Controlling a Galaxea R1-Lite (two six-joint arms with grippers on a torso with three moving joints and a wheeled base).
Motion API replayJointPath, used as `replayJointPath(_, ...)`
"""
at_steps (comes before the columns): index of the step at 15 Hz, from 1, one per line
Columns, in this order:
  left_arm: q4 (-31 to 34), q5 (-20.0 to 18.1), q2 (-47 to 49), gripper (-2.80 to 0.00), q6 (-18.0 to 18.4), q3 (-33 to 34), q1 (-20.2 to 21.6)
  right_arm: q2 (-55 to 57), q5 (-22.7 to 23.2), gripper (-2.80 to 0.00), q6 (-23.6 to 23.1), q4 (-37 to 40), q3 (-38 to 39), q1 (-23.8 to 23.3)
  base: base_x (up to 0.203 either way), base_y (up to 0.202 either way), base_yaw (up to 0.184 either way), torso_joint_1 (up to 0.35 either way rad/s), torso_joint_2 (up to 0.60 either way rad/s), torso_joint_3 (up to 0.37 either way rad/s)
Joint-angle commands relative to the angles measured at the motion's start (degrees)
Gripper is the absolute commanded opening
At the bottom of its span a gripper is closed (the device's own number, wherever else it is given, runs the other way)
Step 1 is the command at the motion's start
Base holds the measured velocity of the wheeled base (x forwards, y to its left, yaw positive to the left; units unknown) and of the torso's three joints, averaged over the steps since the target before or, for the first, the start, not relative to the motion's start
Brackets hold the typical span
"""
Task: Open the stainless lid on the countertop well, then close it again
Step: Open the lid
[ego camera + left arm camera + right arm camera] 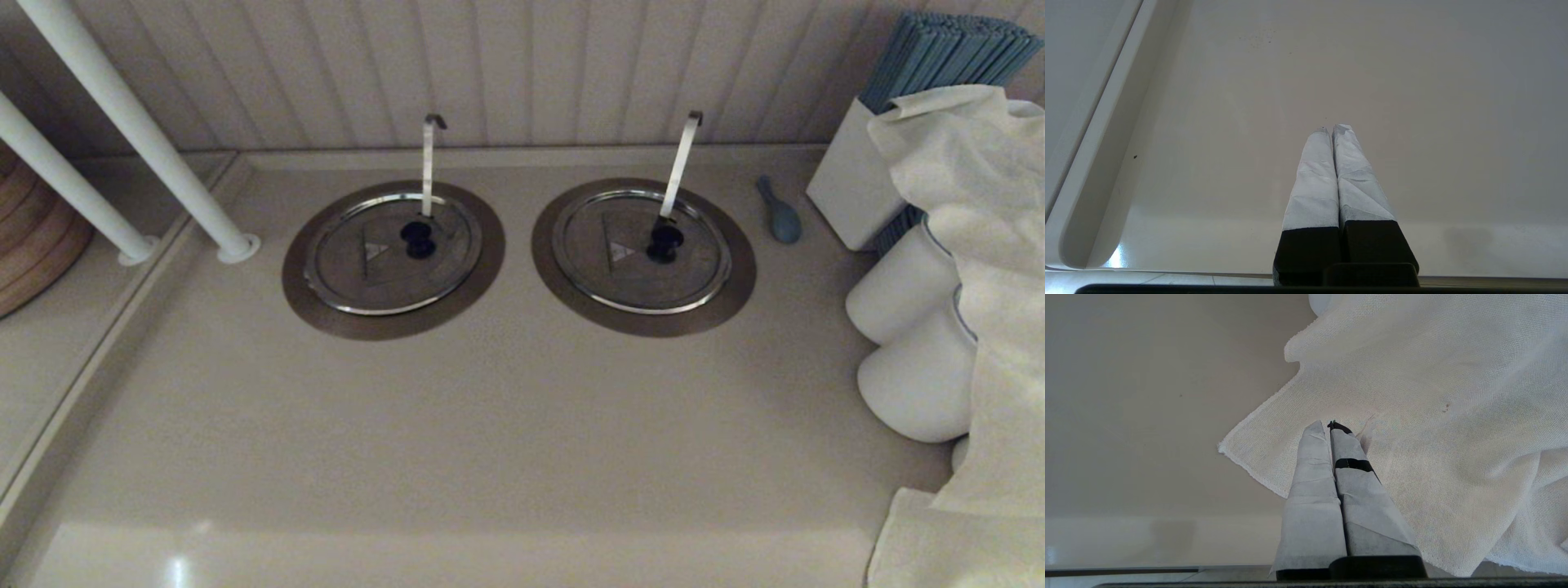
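Both your left gripper [1331,130] and right gripper [1327,425] sit pressed together, well short of the stainless lid [392,253]. It's probably stiff and slick; pinch its black knob [418,238].

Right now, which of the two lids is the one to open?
On the beige countertop, two round steel lids sit before the panelled wall. The stainless lid is the robot's-left one, nearer the white poles. Its ladle handle is thin and upright, not broad and slanted.
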Motion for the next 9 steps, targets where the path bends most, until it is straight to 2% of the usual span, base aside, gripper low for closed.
replayJointPath(1, 0.0, 0.0, 0.0, -2.8, 0.0, 0.0, 0.0, 0.1, 0.0, -2.8, 0.1, 0.0, 0.0, 0.0, 0.0, 0.0, 0.0, 0.0, 0.0, 0.0)
replayJointPath(9, 0.1, 0.1, 0.0, -2.8, -0.3, 0.0, 0.0, 0.0, 0.0, -2.8, 0.1, -0.1, 0.0, 0.0, 0.0, 0.0, 0.0, 0.0, 0.0, 0.0)
